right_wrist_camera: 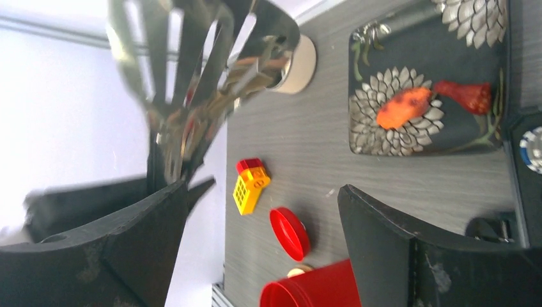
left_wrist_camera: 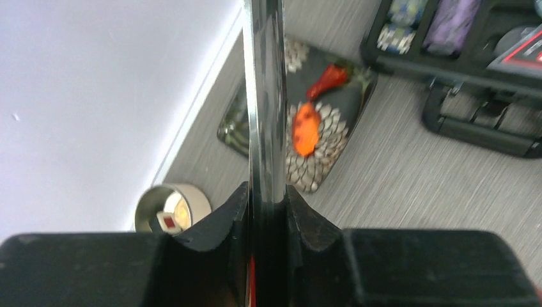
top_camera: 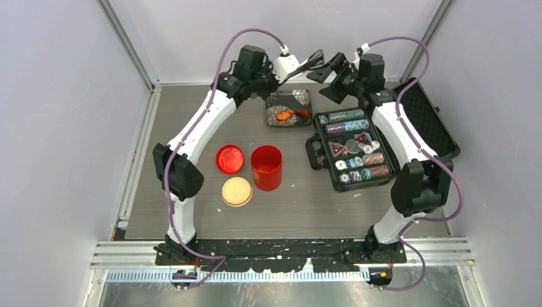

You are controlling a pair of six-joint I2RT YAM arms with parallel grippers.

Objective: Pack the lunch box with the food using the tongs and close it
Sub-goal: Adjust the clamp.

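Gripping one pair of tongs (left_wrist_camera: 264,96), the left gripper (left_wrist_camera: 266,190) hovers; the right gripper (right_wrist_camera: 263,188) gapes. Two food pieces (right_wrist_camera: 402,107) share one tray (right_wrist_camera: 402,48).

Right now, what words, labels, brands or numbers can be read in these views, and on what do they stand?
None can be read in any view.
Poker chips in the black case: markings too small to read.
Red-edged piece in that case: blurred and cut off, nothing legible.
Yellow-and-red toy block: window pattern only, no letters.
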